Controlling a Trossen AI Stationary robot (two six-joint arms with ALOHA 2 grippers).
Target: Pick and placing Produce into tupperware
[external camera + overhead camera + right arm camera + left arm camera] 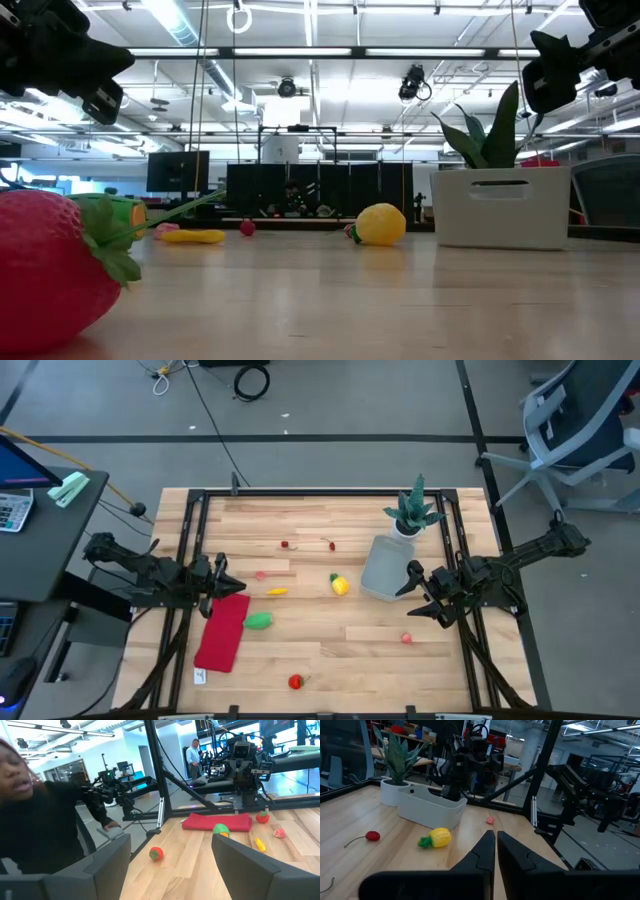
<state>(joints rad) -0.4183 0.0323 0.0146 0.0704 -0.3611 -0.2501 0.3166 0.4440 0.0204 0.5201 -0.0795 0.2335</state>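
Above table edges, left gripper closed, right gripper spread

Left gripper closed and empty; right gripper spread wide, empty.

Strawberry: cut off by low view's left edge; tupperware: front wall only, contents hidden. Small red pieces: cherries with stems.

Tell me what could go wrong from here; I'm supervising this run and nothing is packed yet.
The spiky green plant in its white pot touches the translucent plastic tub, so the open right gripper could knock it. The shut left gripper hangs over the flat red cloth, which might snag.
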